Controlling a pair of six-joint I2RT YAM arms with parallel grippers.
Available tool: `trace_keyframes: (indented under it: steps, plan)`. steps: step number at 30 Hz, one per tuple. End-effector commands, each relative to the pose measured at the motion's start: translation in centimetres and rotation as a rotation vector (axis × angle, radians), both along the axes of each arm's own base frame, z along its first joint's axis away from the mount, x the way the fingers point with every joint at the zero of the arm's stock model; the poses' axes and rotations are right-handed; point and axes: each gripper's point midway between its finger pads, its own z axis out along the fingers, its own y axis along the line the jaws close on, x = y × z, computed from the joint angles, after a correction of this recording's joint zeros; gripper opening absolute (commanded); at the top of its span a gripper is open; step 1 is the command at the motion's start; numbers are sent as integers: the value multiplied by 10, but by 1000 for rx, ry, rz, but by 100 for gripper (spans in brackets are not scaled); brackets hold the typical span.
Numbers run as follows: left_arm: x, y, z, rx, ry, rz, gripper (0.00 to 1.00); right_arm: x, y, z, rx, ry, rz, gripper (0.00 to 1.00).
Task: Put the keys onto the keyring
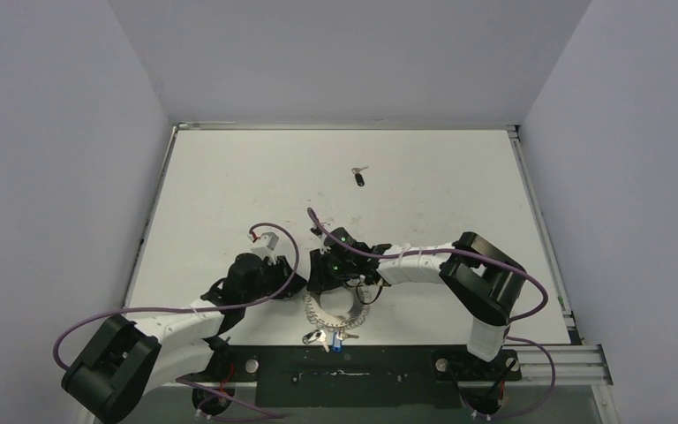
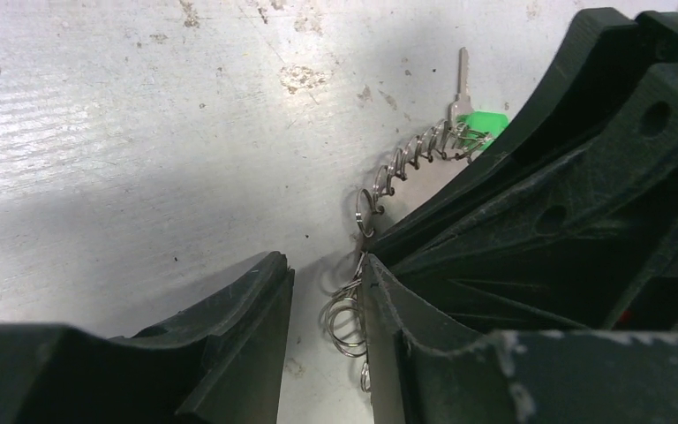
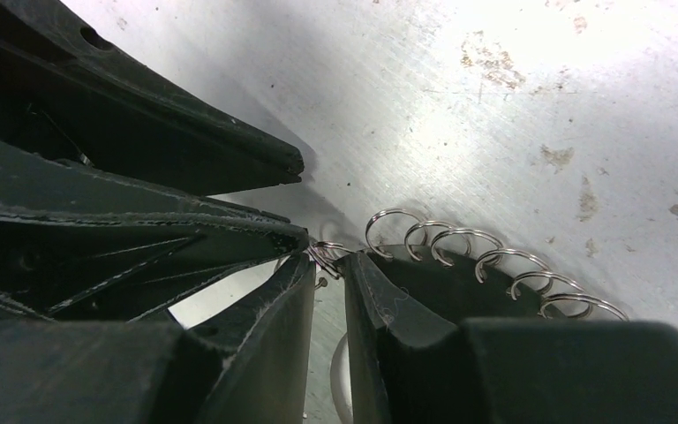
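The keyring (image 1: 312, 309) lies on the table near the front edge, between both arms. A small black-headed key (image 1: 358, 177) lies alone far back on the table; a second black-headed key lies at the ring's near side. My left gripper (image 1: 298, 284) is open at the ring's upper left; in the left wrist view (image 2: 322, 265) the ring's loops (image 2: 346, 316) lie between its fingers, against the right one. My right gripper (image 1: 320, 277) is at the ring's top. In the right wrist view (image 3: 327, 261) a loop of the ring (image 3: 494, 259) sits between its part-open tips.
A green-headed key (image 2: 484, 122) hangs on the ring's rim. A silver key and a blue-headed key (image 1: 338, 345) lie at the ring's near side by the table's front rail (image 1: 353, 367). The two grippers are almost touching each other.
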Motion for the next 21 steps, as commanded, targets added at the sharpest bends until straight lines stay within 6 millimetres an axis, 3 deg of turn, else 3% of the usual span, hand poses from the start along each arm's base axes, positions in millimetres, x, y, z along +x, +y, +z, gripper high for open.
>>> trace_keyframes:
  steps: [1, 9, 15, 21]
  plan:
    - [0, -1, 16, -7, -74, -38, 34, 7, 22, 24, 104, -71, 59, 20]
    - [1, 5, 33, -5, -142, -26, 35, 0, 31, 19, 119, -67, 157, 19]
    - [-1, 8, 38, 0, -154, -27, 36, 5, 22, 7, 37, -95, 165, 27]
    - [-1, 8, 45, 1, -172, -31, 35, 12, 13, 13, -20, -143, 162, 7]
